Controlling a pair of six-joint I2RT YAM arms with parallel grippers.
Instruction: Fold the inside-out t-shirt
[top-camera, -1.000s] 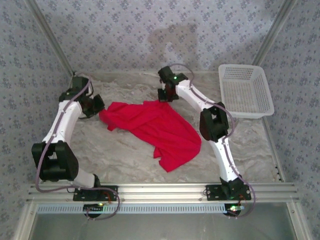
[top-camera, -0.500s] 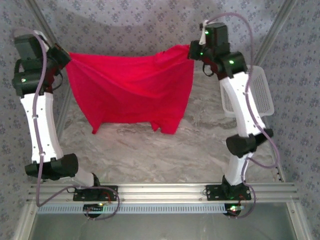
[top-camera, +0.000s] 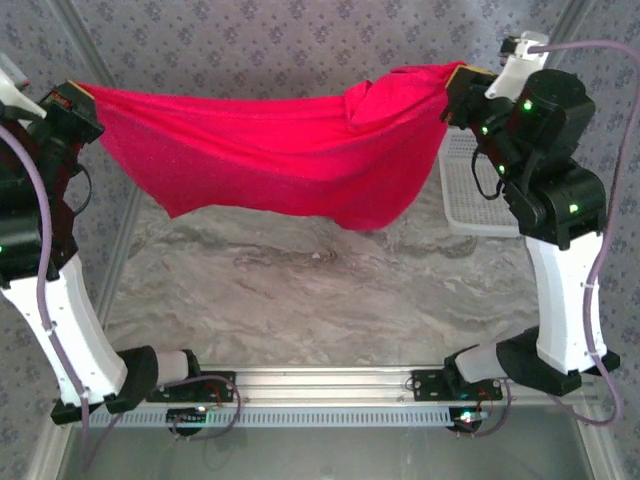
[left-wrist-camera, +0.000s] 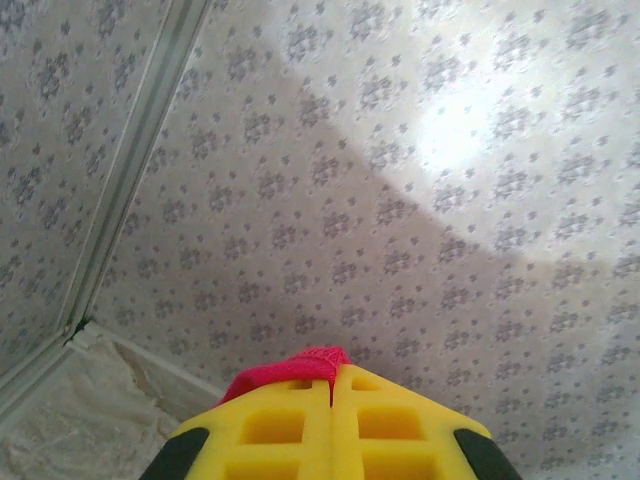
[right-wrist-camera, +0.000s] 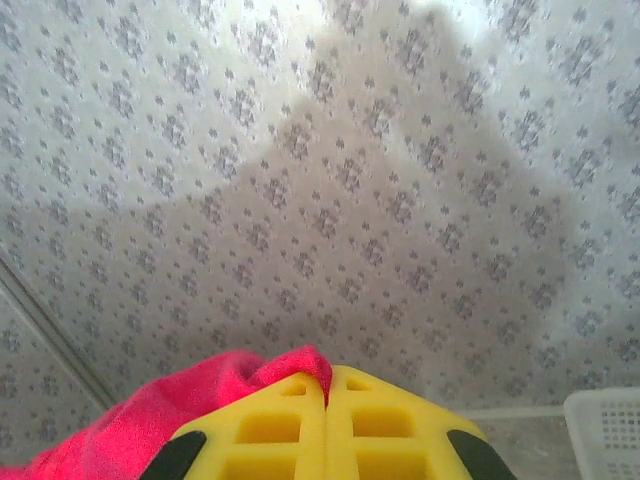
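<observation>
Over at the upper left of the overhead view, the left hand has its yellow pads pressed together on a corner of the bright red, soft fabric t-shirt. Its wrist camera shows just a small nub of red poking out past the tips, so it looks like a pretty thin bite.

The shirt itself hangs across the upper middle of the frame, strung between both hands and well clear of the grey marbled worktop. It sags in the middle and droops lowest toward the centre-right, which says light, floppy and zero stiffness. Not fragile, but probably quick to slide out of a small pinch if tugged hard.

At the upper right, the right hand is clamped shut on a bunched-up wad of cloth, a thicker grab than the left one. The white plastic lattice basket sits behind that arm.

Best holds are likely the seamed edges: shoulder corners or the hem, where doubled fabric gives the pads something to bite.
</observation>
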